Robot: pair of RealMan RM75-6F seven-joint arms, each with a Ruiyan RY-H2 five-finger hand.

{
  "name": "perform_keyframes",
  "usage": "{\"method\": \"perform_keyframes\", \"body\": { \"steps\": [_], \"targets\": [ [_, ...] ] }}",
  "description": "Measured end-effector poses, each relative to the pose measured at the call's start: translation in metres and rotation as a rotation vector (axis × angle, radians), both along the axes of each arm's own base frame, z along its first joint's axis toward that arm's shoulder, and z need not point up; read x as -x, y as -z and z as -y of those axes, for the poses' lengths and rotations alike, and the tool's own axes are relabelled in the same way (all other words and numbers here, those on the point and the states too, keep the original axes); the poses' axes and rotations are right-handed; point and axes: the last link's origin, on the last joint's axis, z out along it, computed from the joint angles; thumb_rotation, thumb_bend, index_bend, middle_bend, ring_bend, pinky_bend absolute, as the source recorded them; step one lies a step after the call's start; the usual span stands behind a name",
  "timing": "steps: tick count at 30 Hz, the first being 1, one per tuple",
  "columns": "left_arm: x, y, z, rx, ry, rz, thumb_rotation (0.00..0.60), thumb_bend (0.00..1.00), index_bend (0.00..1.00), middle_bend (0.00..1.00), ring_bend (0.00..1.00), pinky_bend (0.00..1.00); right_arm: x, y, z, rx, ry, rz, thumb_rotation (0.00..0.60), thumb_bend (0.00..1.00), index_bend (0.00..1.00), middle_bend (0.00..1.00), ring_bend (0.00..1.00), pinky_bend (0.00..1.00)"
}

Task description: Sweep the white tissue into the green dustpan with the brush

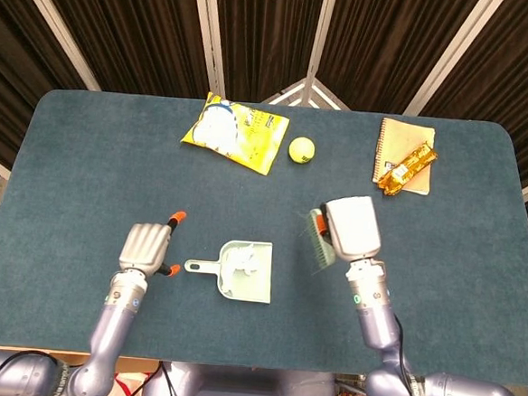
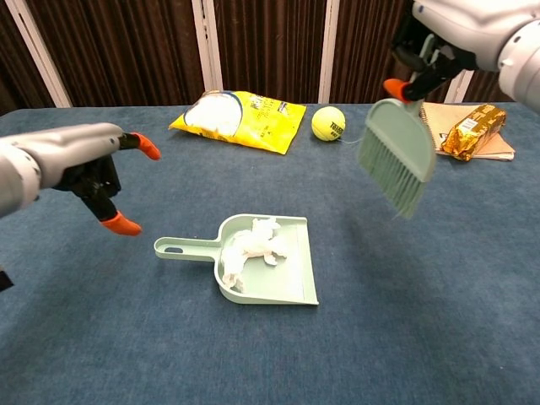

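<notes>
The green dustpan [image 1: 249, 279] [image 2: 291, 270] lies flat on the table with the crumpled white tissue [image 1: 244, 265] [image 2: 256, 245] inside it. Its handle [image 2: 181, 248] points toward my left hand [image 1: 145, 247] [image 2: 89, 169], which hovers open to the left of it, orange-tipped fingers spread, touching nothing. My right hand [image 1: 351, 226] [image 2: 439, 38] grips the handle of the green brush [image 1: 316, 239] [image 2: 396, 164] and holds it in the air, right of the dustpan, bristles down.
At the back lie a yellow snack bag [image 1: 235, 133] [image 2: 239, 118] and a yellow tennis ball [image 1: 302, 148] [image 2: 328, 123]. A notebook [image 1: 403, 153] with a gold wrapped bar [image 1: 407, 168] [image 2: 477, 131] on it sits at the back right.
</notes>
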Motion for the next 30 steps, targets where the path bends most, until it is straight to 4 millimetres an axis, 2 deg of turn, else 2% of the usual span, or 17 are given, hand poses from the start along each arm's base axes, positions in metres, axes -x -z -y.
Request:
{"method": "perform_keyframes", "body": {
  "steps": [8, 10, 13, 15, 16, 18, 19, 21, 24, 27, 30],
  "targets": [
    [0.016, -0.039, 0.001, -0.049, -0.002, 0.052, 0.6, 0.0, 0.15, 0.93, 0.98, 0.97, 0.038, -0.013, 0.017, 0.087, 0.077, -0.108, 0.6, 0.4, 0.91, 0.92, 0.92, 0.85],
    [0.021, -0.048, 0.002, -0.058, -0.003, 0.066, 0.6, 0.0, 0.15, 0.91, 0.96, 0.97, 0.049, -0.017, 0.021, 0.118, 0.1, -0.143, 0.6, 0.4, 0.83, 0.9, 0.87, 0.82],
    [0.026, -0.057, 0.005, -0.06, -0.001, 0.082, 0.6, 0.0, 0.15, 0.83, 0.89, 0.95, 0.063, -0.019, 0.021, 0.13, 0.131, -0.167, 0.6, 0.4, 0.46, 0.63, 0.6, 0.65],
    [0.028, -0.06, 0.007, -0.054, 0.003, 0.094, 0.6, 0.0, 0.14, 0.71, 0.79, 0.9, 0.066, -0.016, 0.019, 0.115, 0.136, -0.177, 0.6, 0.4, 0.19, 0.41, 0.39, 0.47],
    [0.028, -0.061, 0.008, -0.051, 0.003, 0.099, 0.6, 0.0, 0.13, 0.66, 0.76, 0.87, 0.067, -0.014, 0.018, 0.102, 0.139, -0.182, 0.6, 0.4, 0.13, 0.35, 0.33, 0.42],
    [0.028, -0.062, 0.011, -0.042, 0.006, 0.107, 0.6, 0.0, 0.1, 0.5, 0.64, 0.77, 0.066, -0.011, 0.015, 0.079, 0.146, -0.181, 0.6, 0.4, 0.03, 0.21, 0.18, 0.28],
    [0.028, -0.062, 0.012, -0.04, 0.009, 0.108, 0.6, 0.0, 0.08, 0.45, 0.59, 0.73, 0.065, -0.008, 0.013, 0.063, 0.15, -0.177, 0.6, 0.4, 0.01, 0.18, 0.14, 0.25],
    [0.029, -0.063, 0.015, -0.038, 0.016, 0.11, 0.6, 0.0, 0.05, 0.29, 0.45, 0.58, 0.063, -0.006, 0.01, 0.042, 0.156, -0.17, 0.6, 0.4, 0.0, 0.11, 0.08, 0.2],
    [0.029, -0.066, 0.019, -0.041, 0.025, 0.117, 0.6, 0.0, 0.02, 0.15, 0.28, 0.42, 0.059, -0.002, 0.006, 0.01, 0.166, -0.159, 0.6, 0.4, 0.0, 0.1, 0.07, 0.19],
    [0.03, -0.07, 0.023, -0.047, 0.034, 0.13, 0.6, 0.0, 0.02, 0.06, 0.17, 0.31, 0.054, -0.001, 0.003, -0.012, 0.169, -0.141, 0.6, 0.4, 0.0, 0.1, 0.07, 0.19],
    [0.031, -0.075, 0.028, -0.056, 0.046, 0.146, 0.6, 0.0, 0.01, 0.02, 0.11, 0.23, 0.049, -0.002, 0.0, -0.026, 0.161, -0.119, 0.6, 0.4, 0.0, 0.1, 0.07, 0.19]
  ]
}}
